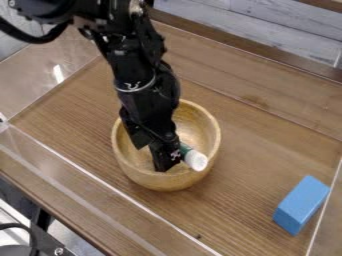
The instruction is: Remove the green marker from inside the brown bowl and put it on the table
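Inside brown bowl (139, 174), claw (163, 160) partly hides green marker (197, 159); grip unclear

The black, cable-wrapped robot arm (123, 50) reaches down from above, its black metal gripper (163, 152) pointing downward, fingers parted.

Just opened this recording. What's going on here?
A single black robot arm is reaching down into the tan wooden bowl, its hand right at the green-and-white marker. The marker is still inside the bowl, so it has yet to go onto the table. Whether the hand has hold of it is hard to tell from this view. A blue block lies off to one side.
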`<action>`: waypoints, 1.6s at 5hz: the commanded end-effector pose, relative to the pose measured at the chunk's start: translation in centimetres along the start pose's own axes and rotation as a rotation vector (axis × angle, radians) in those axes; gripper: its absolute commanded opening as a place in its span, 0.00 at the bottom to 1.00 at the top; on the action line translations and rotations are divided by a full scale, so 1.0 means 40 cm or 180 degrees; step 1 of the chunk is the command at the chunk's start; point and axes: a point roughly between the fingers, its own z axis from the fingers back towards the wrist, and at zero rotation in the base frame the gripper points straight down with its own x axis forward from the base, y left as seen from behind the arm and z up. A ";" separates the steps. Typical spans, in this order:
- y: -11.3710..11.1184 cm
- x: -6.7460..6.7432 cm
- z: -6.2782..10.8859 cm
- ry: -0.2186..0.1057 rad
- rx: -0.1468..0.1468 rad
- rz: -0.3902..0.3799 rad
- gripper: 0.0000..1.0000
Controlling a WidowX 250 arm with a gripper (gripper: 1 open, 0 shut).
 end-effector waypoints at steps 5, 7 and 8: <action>0.048 0.083 0.044 -0.0276 0.0212 -0.0062 1.00; 0.051 0.097 0.031 -0.0305 0.0264 -0.0113 1.00; 0.050 0.103 0.024 -0.0321 0.0293 -0.0141 1.00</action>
